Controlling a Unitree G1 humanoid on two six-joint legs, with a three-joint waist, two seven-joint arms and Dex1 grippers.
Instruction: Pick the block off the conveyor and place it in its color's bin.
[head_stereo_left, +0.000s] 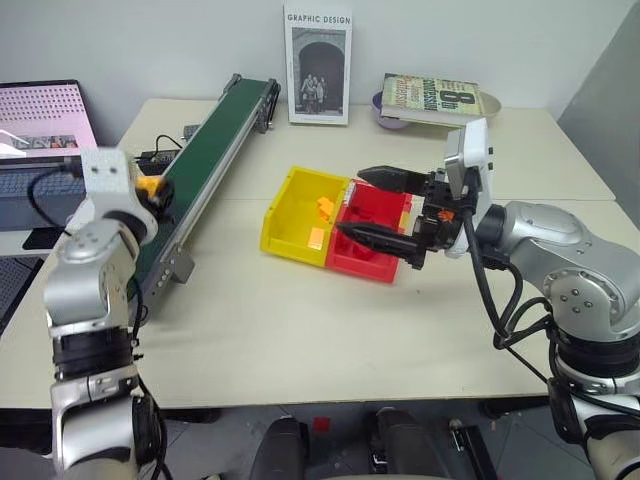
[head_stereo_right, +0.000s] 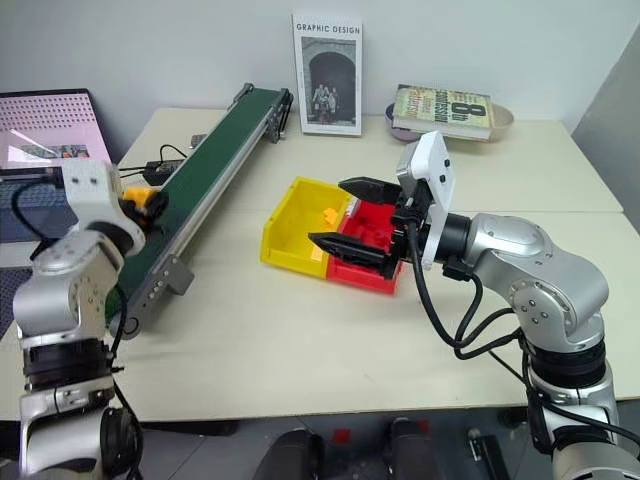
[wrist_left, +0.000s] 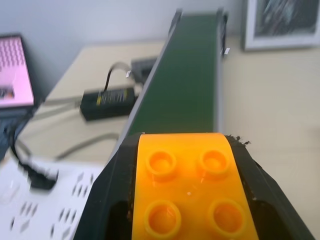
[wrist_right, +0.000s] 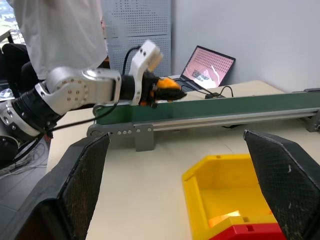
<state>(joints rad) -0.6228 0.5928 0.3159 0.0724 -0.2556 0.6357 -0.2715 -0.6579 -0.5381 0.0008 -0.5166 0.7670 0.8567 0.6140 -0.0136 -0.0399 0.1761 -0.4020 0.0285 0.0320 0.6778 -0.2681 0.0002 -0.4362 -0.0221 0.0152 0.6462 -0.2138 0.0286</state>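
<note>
My left gripper (wrist_left: 183, 150) is shut on the block (wrist_left: 187, 190), an orange-yellow studded brick, and holds it just above the conveyor (head_stereo_left: 215, 140). From the right wrist view, the block (wrist_right: 167, 85) shows in that gripper over the dark green belt (wrist_right: 240, 106). The yellow bin (head_stereo_left: 285, 225) sits mid-table with small orange-yellow pieces inside. My right gripper (head_stereo_left: 351, 202) hovers open over the seam between the yellow bin and the red bin (head_stereo_left: 375, 262), with nothing between its fingers.
A laptop (head_stereo_left: 40, 130) sits left of the conveyor, beside a black power adapter (wrist_left: 107, 100) and cables. A standing book (head_stereo_left: 318, 62) and a book on a bowl (head_stereo_left: 440, 98) are at the back. A person in a white shirt (wrist_right: 65, 30) stands to my left.
</note>
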